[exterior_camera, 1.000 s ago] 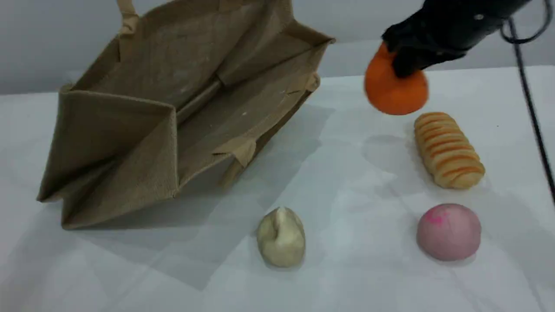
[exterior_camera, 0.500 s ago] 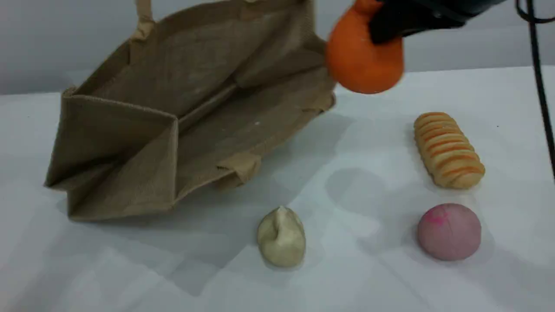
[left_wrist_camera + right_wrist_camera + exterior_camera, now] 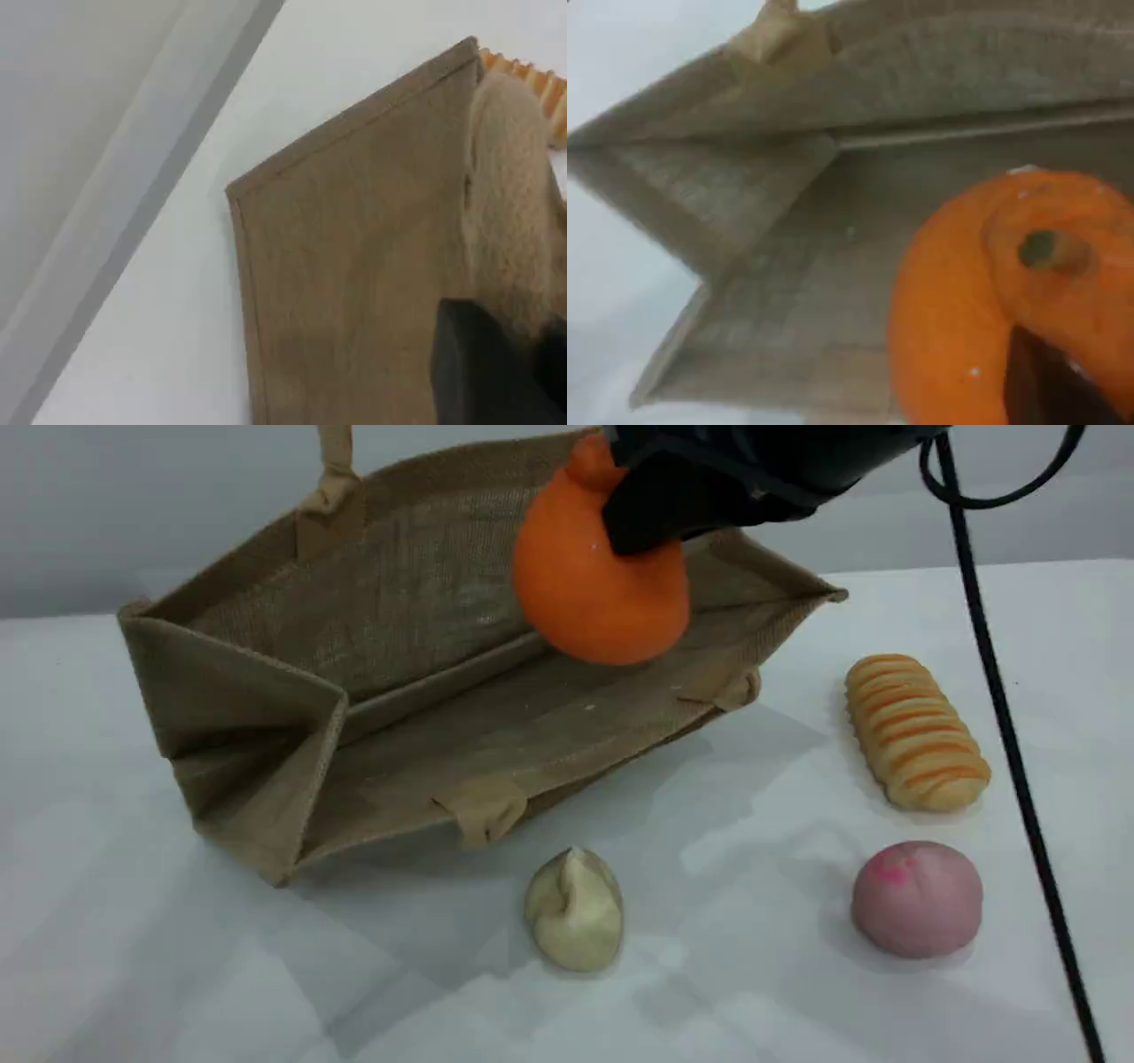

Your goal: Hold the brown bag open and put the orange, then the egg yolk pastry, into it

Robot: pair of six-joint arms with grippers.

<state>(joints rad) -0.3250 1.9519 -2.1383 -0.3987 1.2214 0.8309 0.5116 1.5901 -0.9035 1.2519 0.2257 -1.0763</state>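
Orange (image 3: 594, 593) pinched in right tool (image 3: 651, 514) over brown bag (image 3: 416, 629) mouth.
Left tool (image 3: 496, 376) clamped on soft handle (image 3: 509, 204); fruit looks firm, smooth; neck pinch may slip.

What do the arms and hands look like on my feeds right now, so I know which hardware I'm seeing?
In the scene view only the right hand shows: a bulky matte black housing entering from the top edge, with a thin black cable looping off it and trailing down the right side. The right wrist view shows a dark fingertip against the held orange, with the brown bag behind. The left hand appears only in its wrist view as a blocky black fingertip. No markings are readable.
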